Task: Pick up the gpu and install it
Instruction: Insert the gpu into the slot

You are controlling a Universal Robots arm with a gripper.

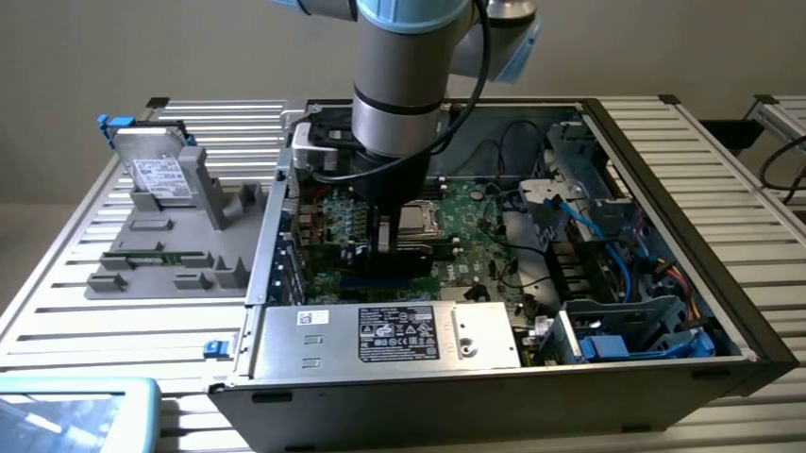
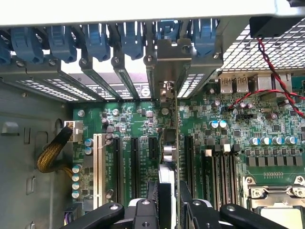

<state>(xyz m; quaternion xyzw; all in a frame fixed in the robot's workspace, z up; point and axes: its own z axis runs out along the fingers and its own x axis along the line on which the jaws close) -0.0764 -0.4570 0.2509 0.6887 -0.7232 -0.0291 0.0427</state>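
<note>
- One card, the gpu (image 2: 167, 157), stands edge-on in your gripper (image 2: 167, 202), clamped tight.
- Keep it upright over the motherboard (image 2: 228, 143) slot; press evenly.

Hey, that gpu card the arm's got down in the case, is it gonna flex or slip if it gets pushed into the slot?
The gpu is probably stiff: it stands edge-on, straight from the gripper to its metal bracket, with no visible bend. It likely won't slip much, since a finger presses each face. It looks fragile, though: a thin board over the crowded motherboard, so a skewed push could damage something.
</note>
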